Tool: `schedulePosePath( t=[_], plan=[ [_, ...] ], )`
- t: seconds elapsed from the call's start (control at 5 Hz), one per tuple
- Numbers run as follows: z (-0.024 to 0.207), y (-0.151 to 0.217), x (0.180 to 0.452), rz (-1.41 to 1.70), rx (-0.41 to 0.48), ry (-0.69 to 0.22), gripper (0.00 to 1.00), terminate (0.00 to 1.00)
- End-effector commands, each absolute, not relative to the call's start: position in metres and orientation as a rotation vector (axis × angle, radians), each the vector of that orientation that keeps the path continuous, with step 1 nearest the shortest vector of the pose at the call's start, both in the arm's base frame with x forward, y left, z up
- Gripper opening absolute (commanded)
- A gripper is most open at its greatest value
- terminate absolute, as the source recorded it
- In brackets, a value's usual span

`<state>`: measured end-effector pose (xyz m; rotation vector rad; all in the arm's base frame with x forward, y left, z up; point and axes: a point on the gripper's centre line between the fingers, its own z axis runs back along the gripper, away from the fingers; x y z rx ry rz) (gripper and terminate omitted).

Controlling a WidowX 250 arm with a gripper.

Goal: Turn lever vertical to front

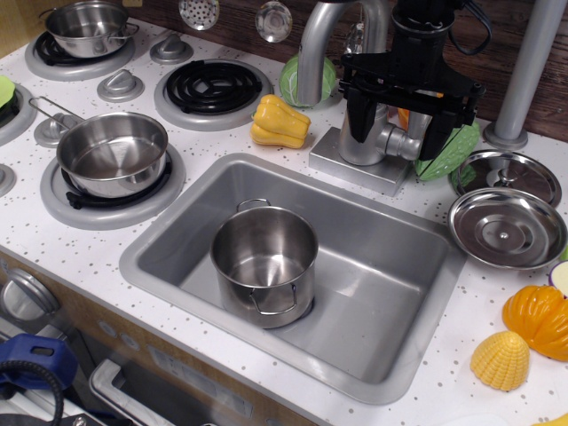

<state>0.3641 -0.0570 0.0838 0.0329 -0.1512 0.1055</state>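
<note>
The toy faucet's thick upright body stands on a grey base behind the sink. The lever, a short silver-grey stub, juts from the body roughly level, toward the right. My black gripper comes down from above and is open. Its left finger hangs in front of the faucet body. Its right finger hangs just past the lever's tip, so the lever lies between the two fingers. I cannot tell whether either finger touches it. The tall curved spout rises to the left of the gripper.
A steel pot stands in the grey sink. A yellow pepper lies left of the faucet base and a green cabbage leaf right of it. Two steel lids lie right. A grey pole stands back right. Pans sit on burners left.
</note>
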Motion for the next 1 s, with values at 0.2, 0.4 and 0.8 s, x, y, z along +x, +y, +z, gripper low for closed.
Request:
schedulePosePath(
  t=[0.2,0.4,0.8],
  plan=[
    [0.087,-0.063,0.372,0.102,0.077,-0.25,1.0,0.0],
    [0.094,-0.065,0.382,0.082,0.104,-0.361,1.0,0.0],
    [0.102,-0.061,0.402,0.072,0.138,-0.434,1.0,0.0]
  ],
)
